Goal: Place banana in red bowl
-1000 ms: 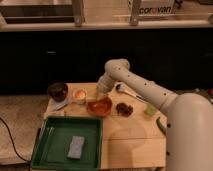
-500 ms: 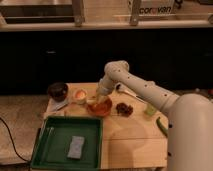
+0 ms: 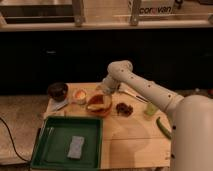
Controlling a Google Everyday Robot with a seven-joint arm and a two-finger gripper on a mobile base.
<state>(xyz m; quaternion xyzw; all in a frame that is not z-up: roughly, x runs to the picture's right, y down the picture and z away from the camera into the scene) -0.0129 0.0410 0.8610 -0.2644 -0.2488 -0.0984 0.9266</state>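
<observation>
Claw over red bowl rim

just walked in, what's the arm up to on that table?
The robot's single arm reaches over the wooden table, with its claw low over the red bowl. Something yellowish, probably the banana, lies in the bowl. A green tray holding a sponge sits nearer the camera.

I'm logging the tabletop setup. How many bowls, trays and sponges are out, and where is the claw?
Bowls: 3 (red bowl, dark bowl, small bowl)
Trays: 1 (green tray)
Sponges: 1 (sponge, in the tray)
Total: 5
The claw is over the red bowl.
</observation>
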